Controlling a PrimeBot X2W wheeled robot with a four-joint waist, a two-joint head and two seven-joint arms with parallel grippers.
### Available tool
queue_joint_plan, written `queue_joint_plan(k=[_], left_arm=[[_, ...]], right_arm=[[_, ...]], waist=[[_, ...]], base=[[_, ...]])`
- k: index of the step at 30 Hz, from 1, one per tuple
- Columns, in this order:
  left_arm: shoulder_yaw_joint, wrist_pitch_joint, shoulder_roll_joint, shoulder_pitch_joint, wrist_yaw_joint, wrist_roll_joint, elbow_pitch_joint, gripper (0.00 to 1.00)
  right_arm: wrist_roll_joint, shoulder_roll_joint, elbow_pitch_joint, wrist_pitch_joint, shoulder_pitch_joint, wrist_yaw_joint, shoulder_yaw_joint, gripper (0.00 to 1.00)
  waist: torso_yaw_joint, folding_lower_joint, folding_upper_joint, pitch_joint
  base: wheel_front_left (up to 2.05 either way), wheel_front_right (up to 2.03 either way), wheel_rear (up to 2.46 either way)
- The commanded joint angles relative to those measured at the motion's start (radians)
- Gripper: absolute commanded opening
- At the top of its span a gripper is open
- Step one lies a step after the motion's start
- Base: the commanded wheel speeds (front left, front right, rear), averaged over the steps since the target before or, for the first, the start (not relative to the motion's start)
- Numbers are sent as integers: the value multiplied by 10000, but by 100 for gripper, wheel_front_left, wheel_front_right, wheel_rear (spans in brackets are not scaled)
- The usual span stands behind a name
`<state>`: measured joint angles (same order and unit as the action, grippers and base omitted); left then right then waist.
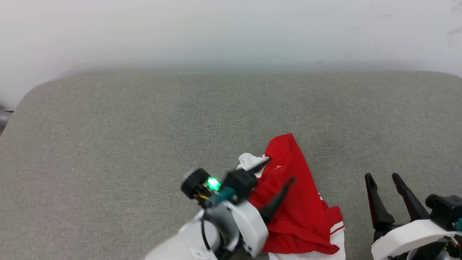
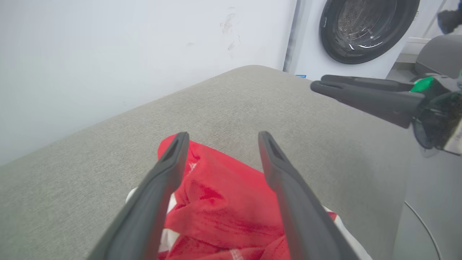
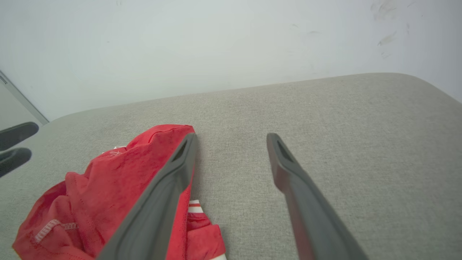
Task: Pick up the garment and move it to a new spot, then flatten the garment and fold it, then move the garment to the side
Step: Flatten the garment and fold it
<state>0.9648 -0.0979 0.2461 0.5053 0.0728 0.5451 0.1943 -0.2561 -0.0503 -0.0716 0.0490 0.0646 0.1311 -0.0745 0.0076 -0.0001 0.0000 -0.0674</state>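
Left wrist view: the left tool [image 2: 221, 139] is wide open above the crumpled red garment [image 2: 223, 202], holding nothing. The right tool [image 1: 383, 177] beside it is open and empty too.

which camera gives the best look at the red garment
The head view: the garment lies crumpled on the grey cushion, its far end and right side showing. The left wrist view cuts off its near part; the right wrist view has it partly behind the right gripper.
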Motion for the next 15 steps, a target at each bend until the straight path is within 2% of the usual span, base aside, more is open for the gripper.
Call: queue_joint_plan(k=[1,5,7,15], left_arm=[[-254,94,102,232,125,160,23,100],[-705,738,293,607,154,628,309,100],[-884,1270,402,1023,-8,925,595,100],[-799,3764,538,2703,-1048,1738,2365,100]], right_arm=[[-28,1,-41,-5,65,-7,-5,100],[-34,1,-94,29,-31,-7,6,100],[-2,1,-109,48,-126,-7,43,100],[29,1,-155,35,-473,-7,20,100]], waist=[[-10,1,0,-81],[-38,1,0,-323],[-74,1,0,-499],[-345,1,0,-1466]], base=[[0,0,0],[0,0,0],[0,0,0],[0,0,0]])
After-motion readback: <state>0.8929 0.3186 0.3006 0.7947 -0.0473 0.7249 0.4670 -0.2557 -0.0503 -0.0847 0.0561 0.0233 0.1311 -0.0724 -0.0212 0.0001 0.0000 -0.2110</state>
